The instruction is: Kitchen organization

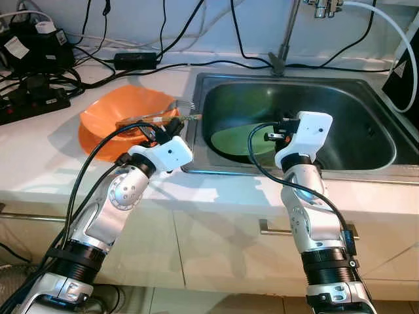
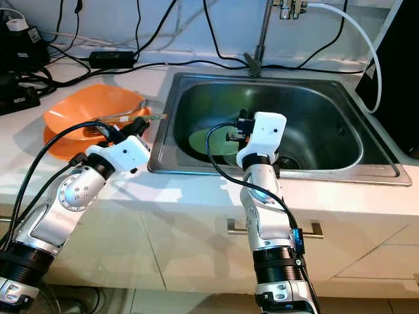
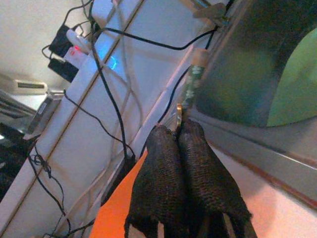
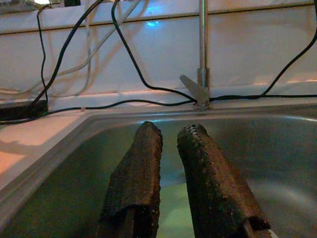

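My left gripper (image 1: 171,124) sits at the right rim of the stacked orange bowls (image 1: 124,108), just left of the sink. Its fingers (image 3: 171,163) are shut on a thin utensil with a green patterned handle (image 3: 193,79) that points toward the sink edge. A metal fork (image 1: 180,104) lies across the orange bowls' rim. A green plate (image 1: 239,140) lies flat in the steel sink (image 1: 353,124). My right gripper (image 4: 171,131) hovers over the sink above the green plate, open, with nothing between its fingers.
A faucet (image 1: 285,39) stands behind the sink, with a white hose (image 1: 406,59) at the right. Black cables, an adapter (image 1: 135,60) and a power strip (image 1: 33,108) clutter the back left counter. A drawer handle (image 1: 275,230) sits below the counter front.
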Robot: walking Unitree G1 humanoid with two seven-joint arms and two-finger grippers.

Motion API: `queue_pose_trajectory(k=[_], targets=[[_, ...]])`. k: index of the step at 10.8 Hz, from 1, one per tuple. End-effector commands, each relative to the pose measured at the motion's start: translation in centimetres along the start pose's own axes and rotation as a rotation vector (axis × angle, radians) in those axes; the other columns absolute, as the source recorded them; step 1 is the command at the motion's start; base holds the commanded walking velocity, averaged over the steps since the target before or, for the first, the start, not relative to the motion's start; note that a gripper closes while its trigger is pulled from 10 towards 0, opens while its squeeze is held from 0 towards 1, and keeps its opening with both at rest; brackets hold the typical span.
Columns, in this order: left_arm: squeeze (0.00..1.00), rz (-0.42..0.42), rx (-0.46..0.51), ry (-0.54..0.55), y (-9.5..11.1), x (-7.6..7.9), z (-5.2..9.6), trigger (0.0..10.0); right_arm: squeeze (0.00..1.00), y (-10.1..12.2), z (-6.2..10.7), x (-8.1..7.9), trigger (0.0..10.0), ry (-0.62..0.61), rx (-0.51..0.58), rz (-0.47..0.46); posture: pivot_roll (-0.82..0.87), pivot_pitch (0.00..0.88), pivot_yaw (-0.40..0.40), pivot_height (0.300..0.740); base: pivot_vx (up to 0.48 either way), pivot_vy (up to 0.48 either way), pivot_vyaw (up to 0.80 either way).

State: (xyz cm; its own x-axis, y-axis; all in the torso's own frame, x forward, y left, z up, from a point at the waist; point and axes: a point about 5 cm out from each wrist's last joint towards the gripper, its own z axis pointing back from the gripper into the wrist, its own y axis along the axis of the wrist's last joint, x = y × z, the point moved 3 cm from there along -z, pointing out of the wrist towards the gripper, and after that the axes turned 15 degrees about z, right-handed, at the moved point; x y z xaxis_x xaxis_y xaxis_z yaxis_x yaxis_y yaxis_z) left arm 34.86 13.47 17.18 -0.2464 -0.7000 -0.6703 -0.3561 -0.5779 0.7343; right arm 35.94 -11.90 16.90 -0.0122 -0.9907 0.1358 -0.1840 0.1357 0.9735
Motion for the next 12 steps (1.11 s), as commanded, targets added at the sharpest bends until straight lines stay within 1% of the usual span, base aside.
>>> queue_pose_trajectory(k=[1, 2, 3, 4, 5, 6, 7, 8, 9, 10, 11, 12], targets=[[0.00, 0.030, 0.037, 0.038, 1.3, -1.3, -0.4, 5.8, 0.00, -0.2, 0.0, -0.2, 10.0, 0.005, -0.007, 0.008, -0.05, 0.010, 0.001, 0.740, 0.000, 0.000, 0.00], [0.00, 0.053, 0.055, 0.066, 2.1, -2.4, -0.5, 10.0, 0.00, -0.2, 0.0, -0.2, 10.0, 0.007, -0.007, 0.007, -0.04, 0.010, -0.004, 0.740, 0.000, 0.000, 0.00], [0.00, 0.085, 0.048, 0.104, 2.4, -3.5, -0.5, 10.0, 0.00, -0.2, 0.0, -0.3, 10.0, 0.010, -0.007, 0.006, -0.04, 0.009, -0.004, 0.740, 0.000, 0.000, 0.00], [0.00, 0.150, 0.040, 0.141, 2.5, -4.7, -0.5, 10.0, 0.00, -0.2, 0.0, -0.3, 10.0, 0.011, -0.007, 0.006, -0.04, 0.009, -0.004, 0.740, 0.000, 0.000, 0.00], [0.00, 0.249, 0.028, 0.148, 2.7, -5.5, -0.4, 10.0, 0.00, -0.2, 0.0, -0.3, 10.0, 0.013, -0.007, 0.006, -0.04, 0.007, -0.006, 0.740, 0.000, 0.000, 0.00], [0.00, 0.308, 0.031, 0.123, 3.2, -6.3, -0.3, 10.0, 0.00, -0.2, 0.0, -0.4, 10.0, 0.016, -0.006, 0.006, -0.03, 0.006, -0.008, 0.740, 0.000, 0.000, 0.00], [0.00, 0.343, 0.025, 0.130, 3.4, -7.0, -0.2, 10.0, 0.00, -0.2, -0.1, -0.4, 10.0, 0.018, -0.006, 0.006, -0.03, 0.006, -0.008, 0.740, 0.000, 0.000, 0.00], [0.00, 0.375, 0.004, 0.091, 3.6, -7.6, -0.2, 10.0, 0.00, -0.2, -0.1, -0.5, 10.0, 0.024, -0.006, 0.006, -0.03, 0.000, -0.013, 0.740, 0.000, 0.000, 0.00], [0.00, 0.383, -0.024, 0.022, 3.8, -8.1, 0.1, 10.0, 0.00, -0.2, -0.2, -0.8, 10.0, 0.034, -0.004, 0.005, -0.03, 0.000, -0.017, 0.740, 0.000, 0.000, 0.00], [0.00, 0.393, -0.030, 0.005, 3.9, -8.5, 0.3, 10.0, 0.00, -0.2, -0.2, -0.8, 10.0, 0.036, -0.002, 0.005, -0.03, 0.000, -0.017, 0.740, 0.000, 0.000, 0.00], [0.00, 0.428, -0.021, -0.019, 4.7, -9.7, 0.5, 10.0, 0.00, -0.1, -0.2, -0.8, 10.0, 0.039, -0.001, 0.006, -0.02, 0.000, -0.023, 0.740, 0.000, 0.000, 0.00], [0.00, 0.454, -0.011, -0.037, 5.3, -10.3, 0.7, 10.0, 0.00, -0.2, -0.3, -0.8, 10.0, 0.041, -0.001, 0.006, -0.02, 0.000, -0.025, 0.740, 0.000, 0.000, 0.00]])
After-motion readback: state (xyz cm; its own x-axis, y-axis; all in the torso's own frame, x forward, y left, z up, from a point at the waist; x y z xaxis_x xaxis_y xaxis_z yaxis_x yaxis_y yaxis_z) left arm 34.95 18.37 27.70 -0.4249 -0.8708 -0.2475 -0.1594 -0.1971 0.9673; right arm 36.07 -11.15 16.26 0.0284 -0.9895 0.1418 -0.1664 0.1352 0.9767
